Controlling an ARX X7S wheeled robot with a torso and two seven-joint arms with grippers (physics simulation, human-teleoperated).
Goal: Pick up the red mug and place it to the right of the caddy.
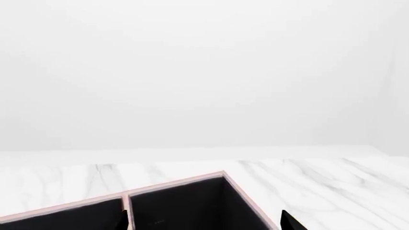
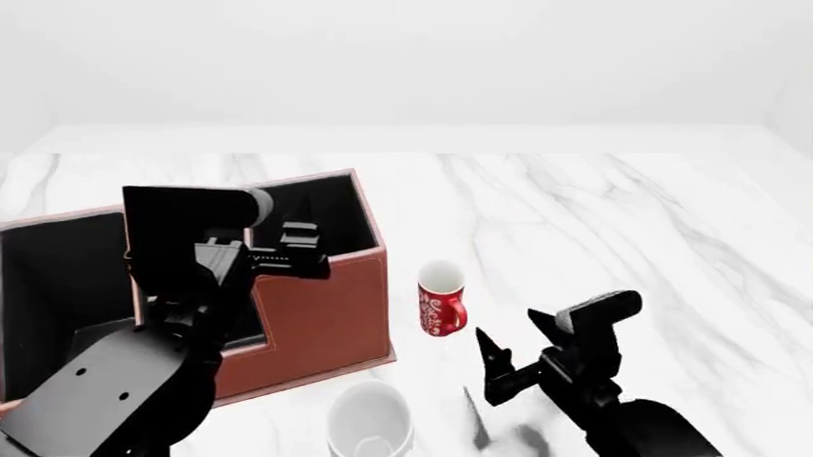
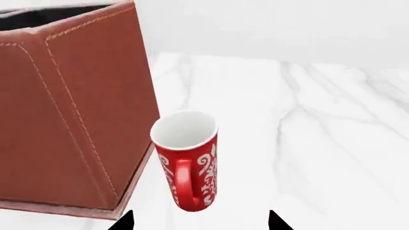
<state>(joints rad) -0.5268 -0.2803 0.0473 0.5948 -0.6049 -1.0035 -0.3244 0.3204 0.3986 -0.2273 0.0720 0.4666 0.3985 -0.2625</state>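
Observation:
The red mug (image 2: 441, 300) with white script stands upright on the marble table, just right of the caddy (image 2: 324, 314), a reddish-brown box with black-lined compartments. In the right wrist view the mug (image 3: 187, 160) stands close ahead of my right gripper (image 3: 199, 223), handle toward the camera, beside the caddy's wall (image 3: 70, 110). My right gripper (image 2: 489, 367) is open and empty, a little in front of and to the right of the mug. My left gripper (image 2: 299, 257) hovers over the caddy's compartments (image 1: 185, 206); it is open, with only its fingertips (image 1: 290, 221) showing.
A white mug (image 2: 369, 419) stands in front of the caddy near the table's front edge, left of my right arm. The marble table (image 2: 610, 219) stretches to the right and back, ending at a white wall.

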